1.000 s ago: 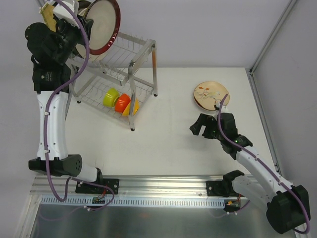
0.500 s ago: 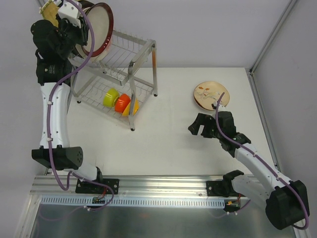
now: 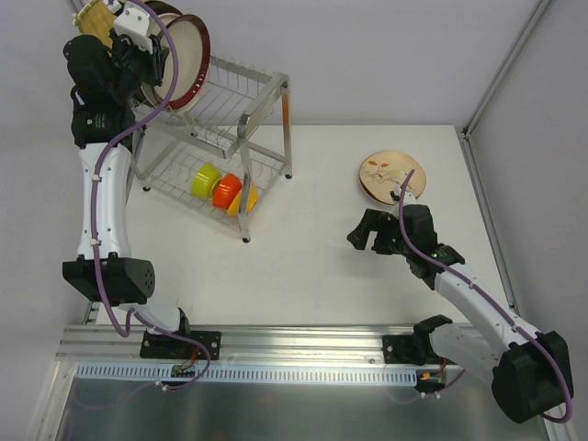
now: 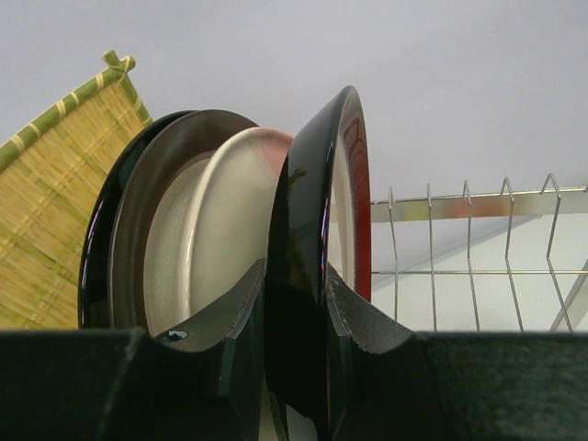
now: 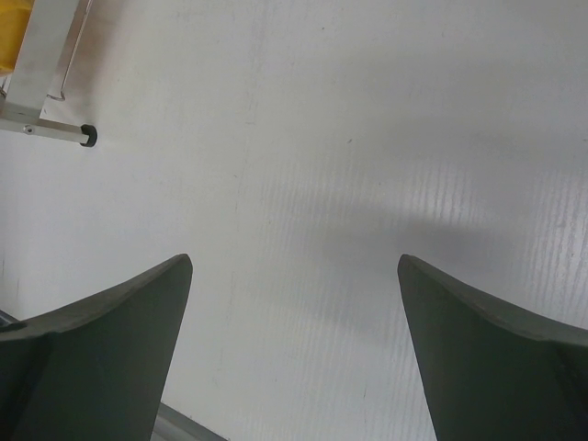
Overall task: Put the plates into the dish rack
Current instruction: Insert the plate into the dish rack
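At the dish rack's [image 3: 288,129] upper tier, left end, four plates stood on edge: one square yellow woven plate [image 4: 50,211] outermost, one dark-rimmed cream plate [image 4: 184,248] beside it, then a cream plate, and a red-rimmed plate [image 4: 317,211], its rim clamped between the left fingers [image 4: 225,340] (whether it sat in the wires could not be told). A fifth, the floral plate [image 3: 392,176], lay flat on the surface [image 3: 322,266] well right of the rack. Three bowls, green [image 3: 206,179], orange [image 3: 226,190] and yellow [image 3: 246,200], sat in its lower tier. The right fingers [image 5: 101,331] stood wide apart, empty, right of the rack.
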`<action>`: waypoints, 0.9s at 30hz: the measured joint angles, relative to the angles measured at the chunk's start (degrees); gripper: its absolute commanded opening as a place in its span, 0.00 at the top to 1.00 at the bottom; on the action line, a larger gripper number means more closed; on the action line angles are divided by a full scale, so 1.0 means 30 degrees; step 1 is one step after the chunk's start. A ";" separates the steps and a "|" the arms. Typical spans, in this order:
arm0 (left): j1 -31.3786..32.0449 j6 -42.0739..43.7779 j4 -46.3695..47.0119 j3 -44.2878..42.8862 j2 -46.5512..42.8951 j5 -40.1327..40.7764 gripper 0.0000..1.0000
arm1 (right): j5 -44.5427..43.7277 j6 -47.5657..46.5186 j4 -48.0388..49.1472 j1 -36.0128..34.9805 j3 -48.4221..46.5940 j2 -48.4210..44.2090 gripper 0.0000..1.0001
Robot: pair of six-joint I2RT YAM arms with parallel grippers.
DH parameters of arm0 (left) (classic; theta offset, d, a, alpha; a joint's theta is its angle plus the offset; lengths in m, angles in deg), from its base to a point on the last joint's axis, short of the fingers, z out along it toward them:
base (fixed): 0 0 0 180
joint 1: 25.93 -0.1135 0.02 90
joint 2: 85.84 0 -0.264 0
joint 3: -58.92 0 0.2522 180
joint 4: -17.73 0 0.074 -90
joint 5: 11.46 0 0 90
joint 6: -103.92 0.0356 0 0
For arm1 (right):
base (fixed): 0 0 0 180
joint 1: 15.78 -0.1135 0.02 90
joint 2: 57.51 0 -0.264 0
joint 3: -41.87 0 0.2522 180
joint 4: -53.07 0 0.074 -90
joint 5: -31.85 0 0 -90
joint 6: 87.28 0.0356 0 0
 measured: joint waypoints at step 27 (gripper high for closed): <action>-0.0503 -0.0969 0.0313 0.0627 0.0168 -0.1457 0.96 | 0.0277 -0.0029 -0.0015 0.0000 0.0000 0.0197 0.01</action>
